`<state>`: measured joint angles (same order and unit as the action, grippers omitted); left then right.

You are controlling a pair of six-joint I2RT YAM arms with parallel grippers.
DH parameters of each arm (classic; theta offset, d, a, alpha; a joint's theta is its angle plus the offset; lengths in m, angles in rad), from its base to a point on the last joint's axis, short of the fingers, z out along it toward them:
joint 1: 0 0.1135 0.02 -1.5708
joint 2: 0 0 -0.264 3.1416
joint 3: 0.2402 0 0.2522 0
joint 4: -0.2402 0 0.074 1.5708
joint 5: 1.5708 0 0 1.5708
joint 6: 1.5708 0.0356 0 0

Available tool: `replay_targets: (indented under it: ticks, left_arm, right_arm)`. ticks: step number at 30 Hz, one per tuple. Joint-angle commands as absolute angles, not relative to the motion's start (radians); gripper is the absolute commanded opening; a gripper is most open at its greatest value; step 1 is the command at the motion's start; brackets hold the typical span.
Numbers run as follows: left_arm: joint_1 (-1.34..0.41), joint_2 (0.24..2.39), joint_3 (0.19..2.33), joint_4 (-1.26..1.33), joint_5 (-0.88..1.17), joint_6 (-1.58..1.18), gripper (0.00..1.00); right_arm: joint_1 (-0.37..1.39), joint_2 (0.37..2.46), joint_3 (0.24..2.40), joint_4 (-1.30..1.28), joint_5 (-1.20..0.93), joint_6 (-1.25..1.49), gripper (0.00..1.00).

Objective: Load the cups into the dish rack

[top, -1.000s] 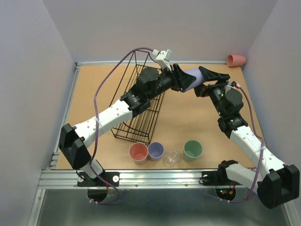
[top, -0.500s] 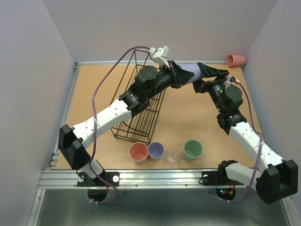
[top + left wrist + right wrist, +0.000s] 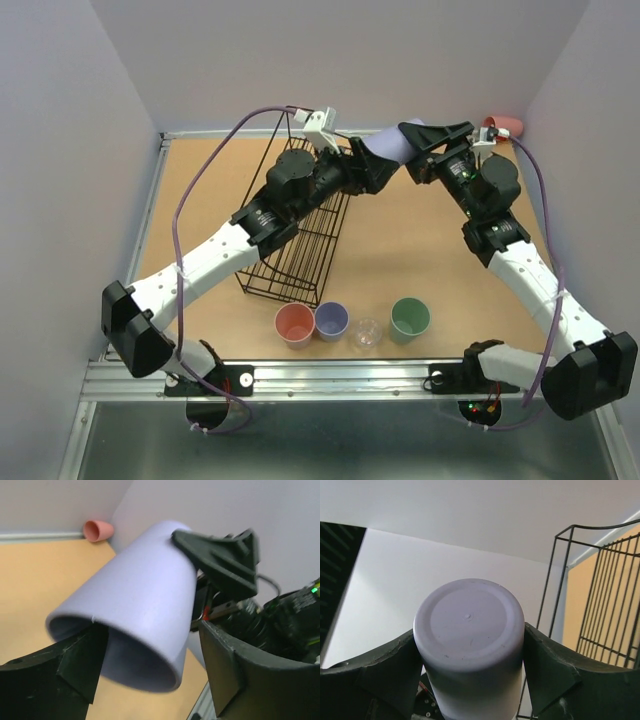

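cup point(image 3: 145, 600): lavender plastic, smooth, tapered, tilted sideways in the air
right claw point(image 3: 472, 645): clamped on the cup's closed base
left claw point(image 3: 150, 652): apart around the rim, one finger touching

I saw a tan, cork-like desk point(image 3: 410, 255) boxed in at the back and both sides by plain, pale grey-lavender walls point(image 3: 70, 170). A silver metal rail point(image 3: 330, 378) ran along its near edge, and a thin metal trim point(image 3: 145, 215) lined the left side.
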<state>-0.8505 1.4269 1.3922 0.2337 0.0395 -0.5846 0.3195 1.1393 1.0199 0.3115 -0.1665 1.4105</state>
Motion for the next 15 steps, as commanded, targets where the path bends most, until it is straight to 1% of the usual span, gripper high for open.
replay_targets:
  ticks: [1, 6, 7, 10, 11, 15]
  left_arm:
    - [-0.847, 1.303, 1.306, 0.203, -0.052, -0.551, 0.87]
    - [-0.845, 1.131, 1.154, 0.121, -0.136, -0.575, 0.89]
    - [-0.845, 1.1, 1.132, 0.089, -0.173, -0.589, 0.89]
    - [-0.845, 0.974, 1.057, 0.016, -0.25, -0.617, 0.89]
    - [-0.845, 0.921, 1.031, 0.003, -0.256, -0.627, 0.89]
    - [-0.845, 0.819, 0.983, -0.086, -0.282, -0.649, 0.88]
  right_arm:
    - [0.328, 1.19, 1.126, 0.281, -0.164, 1.267, 0.0]
    - [0.328, 1.296, 1.215, 0.262, -0.163, 1.166, 0.01]
    - [0.327, 1.317, 1.241, 0.253, -0.158, 1.11, 0.0]
    - [0.336, 1.426, 1.356, 0.206, -0.149, 0.985, 0.0]
    - [0.342, 1.48, 1.424, 0.178, -0.14, 0.951, 0.0]
    - [0.4, 1.6, 1.578, 0.089, -0.077, 0.758, 0.0]
